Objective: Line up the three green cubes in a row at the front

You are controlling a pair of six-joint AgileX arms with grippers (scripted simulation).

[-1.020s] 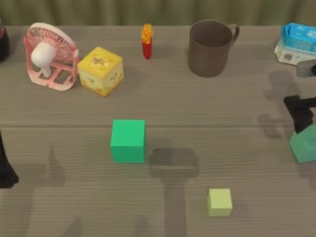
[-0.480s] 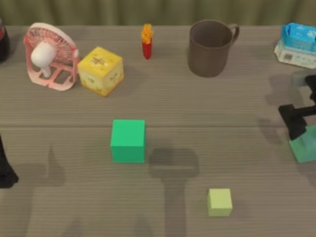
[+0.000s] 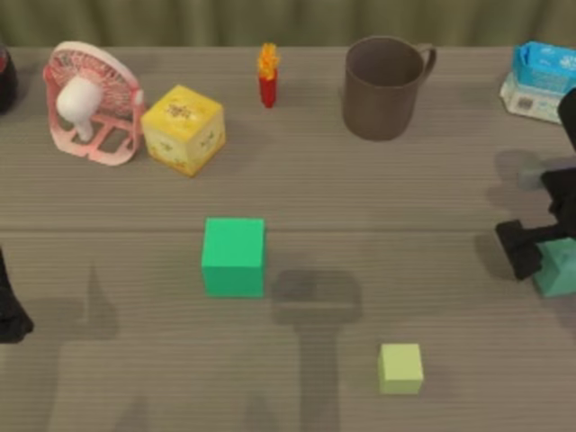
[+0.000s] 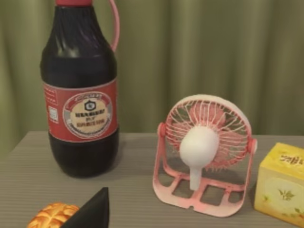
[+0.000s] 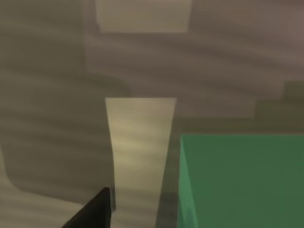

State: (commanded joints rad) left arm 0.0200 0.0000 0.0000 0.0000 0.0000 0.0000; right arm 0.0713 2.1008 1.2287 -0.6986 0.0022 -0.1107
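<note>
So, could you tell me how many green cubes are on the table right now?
3. The bright green cube sits left of centre, the pale yellow-green cube near the front, and the teal-green cube at the right edge, partly covered by the right gripper.

matte black arms, angular pincer [image 3: 540,255]

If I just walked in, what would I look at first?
Probably the big bright green cube sitting alone mid-table. Next, the pink fan and yellow patterned cube at the back left, then the right gripper at the teal-green cube on the right edge.
</note>
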